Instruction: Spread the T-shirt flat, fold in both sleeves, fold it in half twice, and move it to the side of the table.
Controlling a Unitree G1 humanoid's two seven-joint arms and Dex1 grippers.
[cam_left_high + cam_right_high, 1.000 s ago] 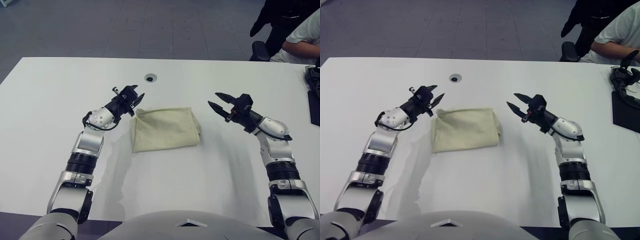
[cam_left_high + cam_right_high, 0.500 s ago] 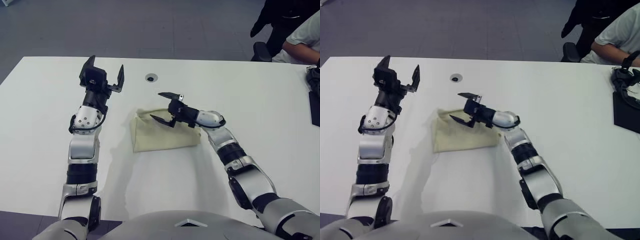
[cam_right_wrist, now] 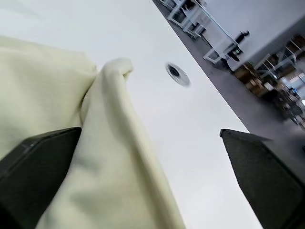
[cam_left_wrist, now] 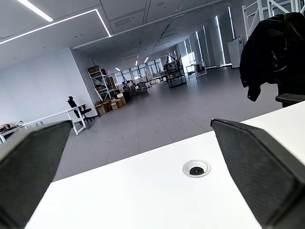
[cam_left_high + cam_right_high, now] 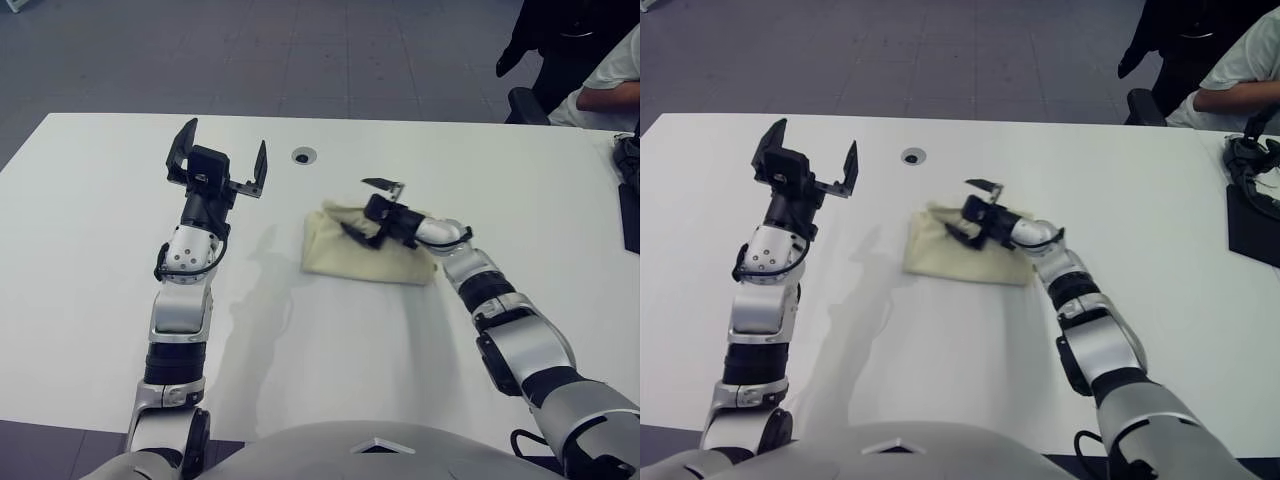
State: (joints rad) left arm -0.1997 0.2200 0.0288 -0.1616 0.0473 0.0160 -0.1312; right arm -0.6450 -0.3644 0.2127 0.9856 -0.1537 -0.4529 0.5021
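The T-shirt (image 5: 345, 256) is a pale yellow folded bundle lying mid-table, a little right of centre. My right gripper (image 5: 368, 208) is open at the shirt's far edge, its lower finger resting on the cloth and its upper finger held above it. In the right wrist view the cloth (image 3: 71, 143) bunches into a ridge between the spread fingers (image 3: 33, 157). My left gripper (image 5: 217, 165) is open and raised above the table's left part, well apart from the shirt, with nothing between its fingers (image 4: 257, 162).
A round cable hole (image 5: 301, 156) sits in the white table (image 5: 100, 260) beyond the shirt. Black gear (image 5: 628, 190) lies at the right edge, and a seated person (image 5: 610, 80) is at the far right. Bare tabletop lies left of and in front of the shirt.
The right gripper came onto the shirt and has slid it to the right. The left gripper rose higher and now stands slightly further left.
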